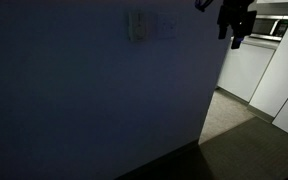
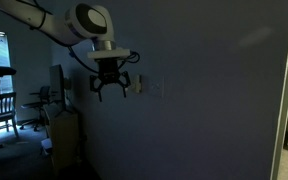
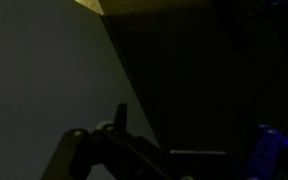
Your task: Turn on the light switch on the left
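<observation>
1. Now your arm [image 2: 34, 18] reaches in from the upper corner, wrist pointing down.
2. Your gripper [image 2: 111, 90] hangs with its fingers spread, holding nothing.
3. The left light switch [image 2: 137, 85] sits on the wall [image 2: 214, 100], near your gripper.

White arm [image 2: 39, 20] extends from upper left in an exterior view, wrist [image 2: 90, 20] bent down, tool [image 2: 111, 91] hanging high with fingers [image 2: 95, 87] pointing down and spread apart; wrist view too dark to confirm

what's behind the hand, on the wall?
Dark wall, with a switch plate showing just beside the hand. The patch directly behind the hand is covered.
</observation>
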